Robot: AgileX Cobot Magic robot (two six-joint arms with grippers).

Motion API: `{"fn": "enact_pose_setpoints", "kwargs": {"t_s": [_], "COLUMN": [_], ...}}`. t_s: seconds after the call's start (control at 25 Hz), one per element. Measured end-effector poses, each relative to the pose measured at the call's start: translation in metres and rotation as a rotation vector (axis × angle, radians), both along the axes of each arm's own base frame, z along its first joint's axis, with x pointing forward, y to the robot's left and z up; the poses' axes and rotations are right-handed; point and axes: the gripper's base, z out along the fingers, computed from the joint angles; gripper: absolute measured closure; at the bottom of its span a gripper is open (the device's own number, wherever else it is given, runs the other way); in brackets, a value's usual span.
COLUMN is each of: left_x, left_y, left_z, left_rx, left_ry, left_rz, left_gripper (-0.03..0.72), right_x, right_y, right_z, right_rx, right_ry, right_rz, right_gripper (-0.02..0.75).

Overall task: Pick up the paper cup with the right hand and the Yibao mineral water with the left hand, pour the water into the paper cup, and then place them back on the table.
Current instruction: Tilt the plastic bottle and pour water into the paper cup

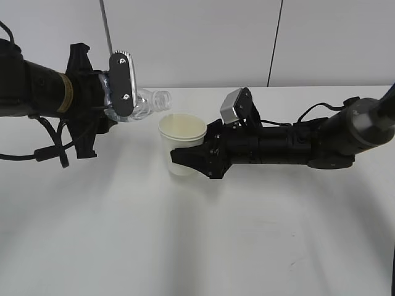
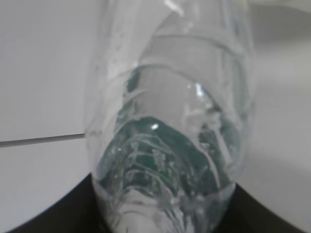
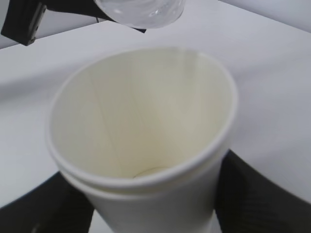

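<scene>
The Yibao mineral water bottle [image 1: 143, 103] lies tilted almost level in the air, its open mouth pointing right, just above and left of the paper cup's rim. My left gripper [image 1: 122, 98] is shut on its body. The left wrist view is filled by the clear ribbed bottle [image 2: 170, 97] and its green label, between the jaws of my left gripper [image 2: 165, 216]. The cream paper cup [image 1: 182, 143] stands upright with my right gripper [image 1: 188, 161] shut on its lower wall. The right wrist view looks into the cup [image 3: 146, 111], held by the right gripper [image 3: 150, 208], with the bottle mouth [image 3: 141, 12] above. No stream of water shows.
The white table [image 1: 197, 246] spreads wide in front of both arms. Black cables [image 1: 49, 151] hang under the left arm. A pale wall [image 1: 203, 37] with thin dark vertical lines stands behind the table's far edge.
</scene>
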Motion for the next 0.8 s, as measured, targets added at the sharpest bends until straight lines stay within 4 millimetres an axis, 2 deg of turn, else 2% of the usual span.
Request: {"fn": "enact_pose_setpoints", "kwargs": {"t_s": [0.8], "left_x": [-0.0034], "left_y": [-0.0055], "left_z": [0.0006], "left_rx": [0.155], "left_ry": [-0.044], "left_rz": [-0.05], "left_gripper": [0.338], "right_x": [-0.0045], "right_y": [0.0001], "right_z": [-0.0051], "right_rx": [-0.052], "right_ry": [0.028], "right_rz": [0.046], "right_gripper": [0.217]}}
